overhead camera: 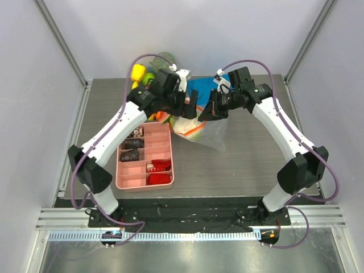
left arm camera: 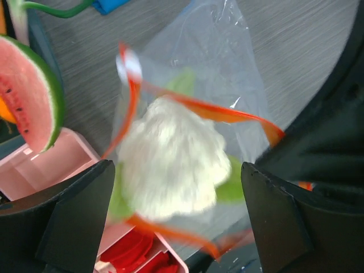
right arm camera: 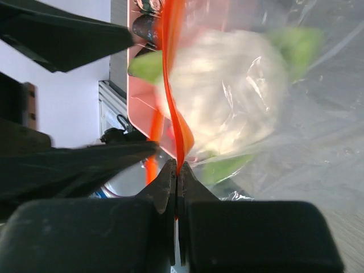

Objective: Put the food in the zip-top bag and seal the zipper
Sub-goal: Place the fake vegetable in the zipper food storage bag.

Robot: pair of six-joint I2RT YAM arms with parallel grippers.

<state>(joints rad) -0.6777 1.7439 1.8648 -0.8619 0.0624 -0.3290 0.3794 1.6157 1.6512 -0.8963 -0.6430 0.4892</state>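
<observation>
A robotics lab cell: plain white panel walls (overhead camera: 199, 28) on slim aluminium posts (overhead camera: 61, 41) enclose a grey wood-grain tabletop (overhead camera: 239, 165), with an extruded aluminium rail (overhead camera: 330, 216) at 6 o'clock.

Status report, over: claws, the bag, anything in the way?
Left claw open over white toy cauliflower. Right claw shut on orange-red zipper strip of clear plastic bag. Cauliflower in bag mouth, zipper unsealed. Pink compartment tray close beside.

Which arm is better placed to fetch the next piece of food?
Left. The left gripper is open and empty near the watermelon slice; the right gripper is shut on the zipper, holding the bag open.
</observation>
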